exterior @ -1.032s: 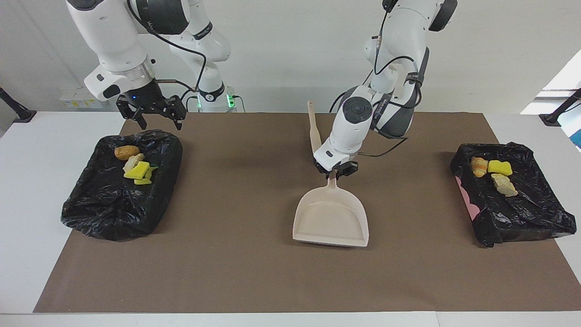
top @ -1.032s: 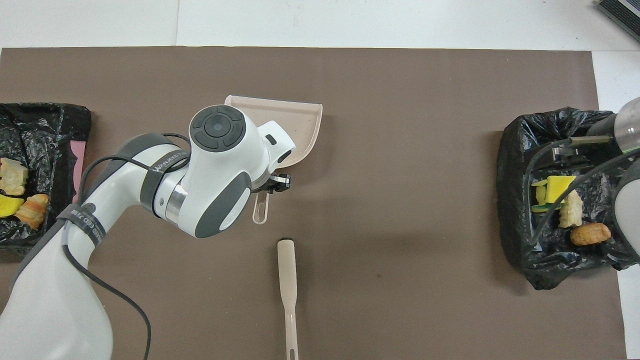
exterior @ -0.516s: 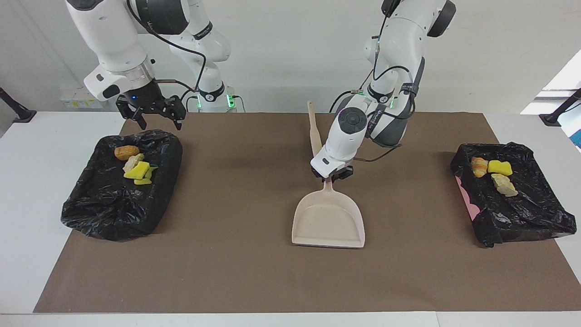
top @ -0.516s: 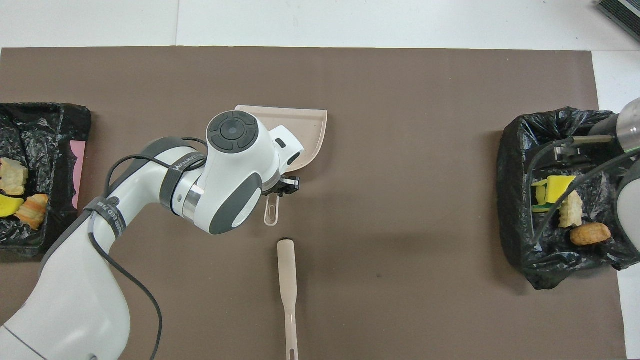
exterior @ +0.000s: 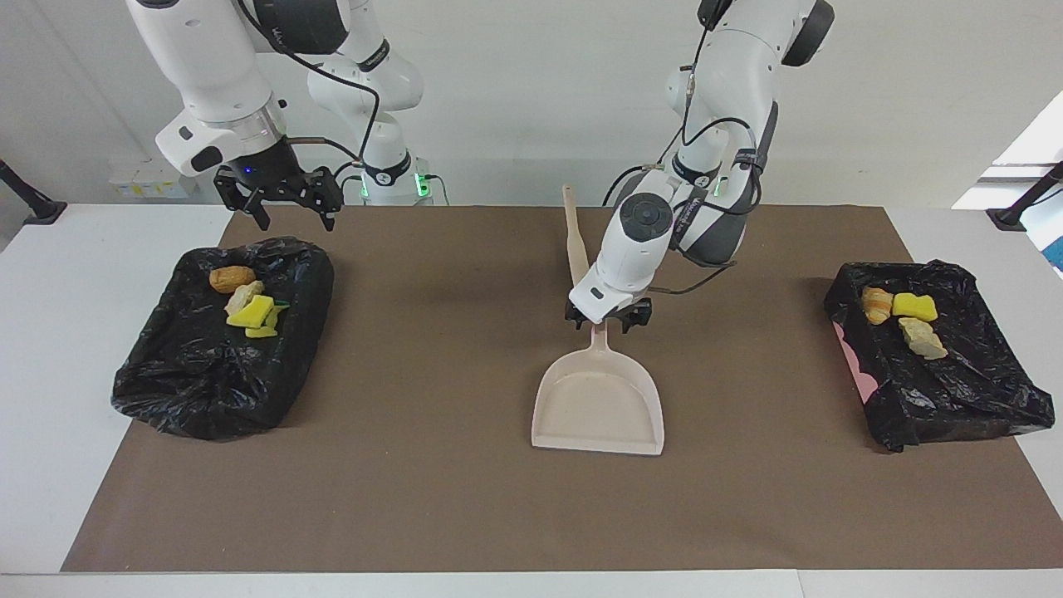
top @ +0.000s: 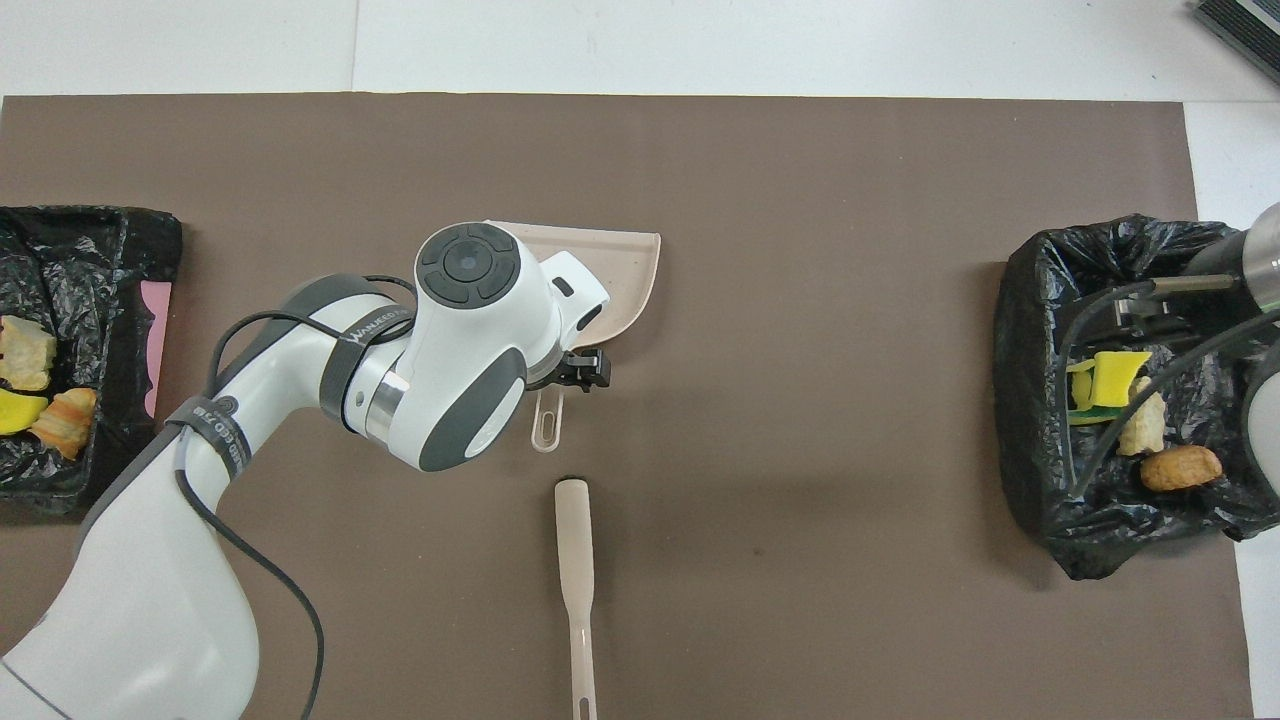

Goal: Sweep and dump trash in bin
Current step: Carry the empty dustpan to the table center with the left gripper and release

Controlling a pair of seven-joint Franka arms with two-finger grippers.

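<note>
The beige dustpan (exterior: pixel 598 407) (top: pixel 630 265) lies flat on the brown mat in the middle of the table. My left gripper (exterior: pixel 608 316) (top: pixel 578 368) hangs low over its handle (exterior: pixel 600 339) (top: pixel 546 425), open, with a finger on either side. Trash scraps (exterior: pixel 249 306) (top: pixel 1140 430) lie in the black-lined bin (exterior: pixel 208 390) at the right arm's end. More scraps (exterior: pixel 901 314) (top: pixel 30 385) lie in the bin (exterior: pixel 955 390) at the left arm's end. My right gripper (exterior: pixel 278 198) waits open high over its bin.
A beige brush (exterior: pixel 573 237) (top: pixel 573 545) lies on the mat nearer to the robots than the dustpan, its handle pointing at them. The brown mat (exterior: pixel 415 498) covers most of the white table. A pink patch shows at the edge of the left arm's bin.
My left gripper has opened and let go of the dustpan handle. The dustpan shifted slightly toward the right arm's end and now rests flat. My right gripper rose a little.
</note>
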